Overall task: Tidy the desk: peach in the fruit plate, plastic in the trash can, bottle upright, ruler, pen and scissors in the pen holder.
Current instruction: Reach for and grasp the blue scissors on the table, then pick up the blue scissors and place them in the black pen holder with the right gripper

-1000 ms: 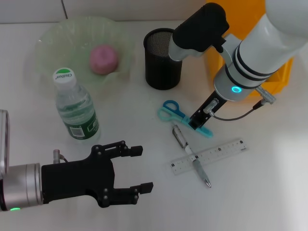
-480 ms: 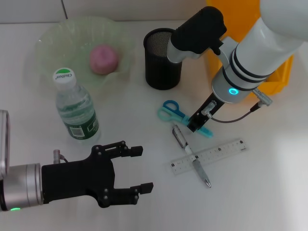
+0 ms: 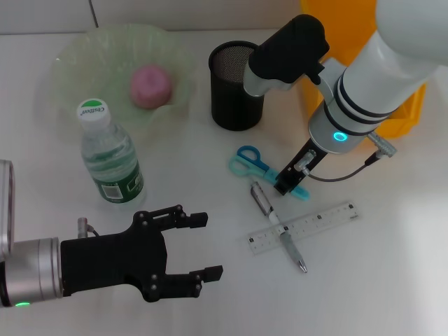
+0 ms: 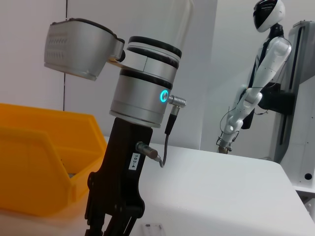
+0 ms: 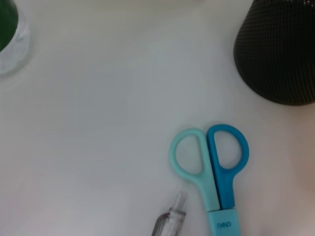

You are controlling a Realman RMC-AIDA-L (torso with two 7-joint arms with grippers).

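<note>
The pink peach [image 3: 150,85] lies in the pale-green fruit plate [image 3: 70,59] at the back left. In front of the plate the bottle [image 3: 108,159] stands upright. The black mesh pen holder [image 3: 236,85] is at the back centre, with the yellow trash can [image 3: 350,42] behind my right arm. The teal and blue scissors [image 3: 250,163] [image 5: 211,164] lie flat, and my right gripper [image 3: 288,182] is down on their blade cover. Beside them the pen [image 3: 278,225] lies across the clear ruler [image 3: 315,222]. My left gripper [image 3: 203,246] hovers open at the front left, holding nothing. The bottle and the ruler are plastic.
The left wrist view shows my right arm's gripper [image 4: 115,206] beside the trash can [image 4: 39,162], with the white desk [image 4: 221,191] stretching behind it. The right wrist view also catches the pen holder [image 5: 280,54] and the pen's end [image 5: 170,222].
My right arm has shifted slightly, its gripper edging down and left along the scissors' blade cover. The scissors, pen, ruler and left arm have not moved.
</note>
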